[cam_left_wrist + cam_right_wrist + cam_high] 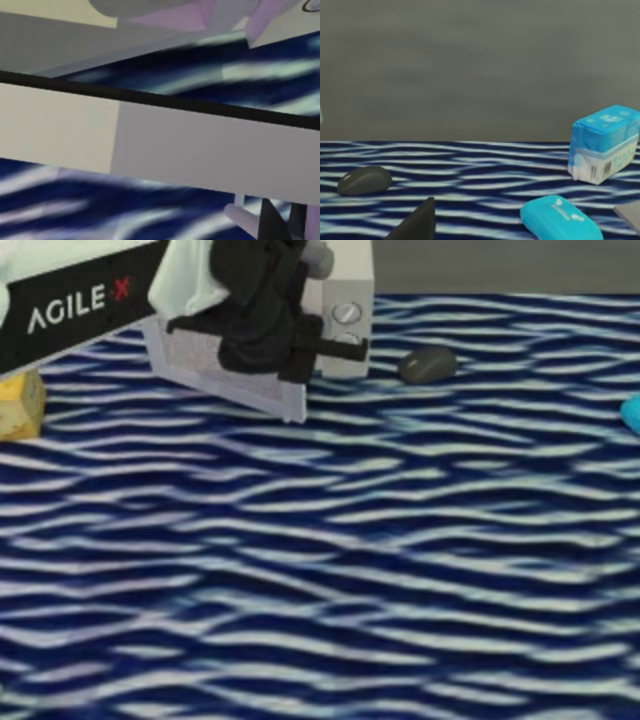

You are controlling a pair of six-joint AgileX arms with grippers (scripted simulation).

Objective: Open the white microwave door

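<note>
One arm working: left gripper (305, 345) sits at the front of the white microwave (345, 275), top-left of the table (400, 570), right at the free edge of the door (240, 380). Door is swung partway out, hinged on the left, free edge angled toward the table centre. Can't tell how wide the fingers are or whether they grip the door; left wrist view only shows a pale panel edge up close. Two knobs (346, 313) visible right of the door. Dark mouse (428, 365) just right of the microwave, yellow cube (20, 405) at left edge. Right wrist view shows a dark fingertip (417, 222), a blue pouch (560, 219) and a blue-white pack (605, 142); right arm parked out of the top view
</note>
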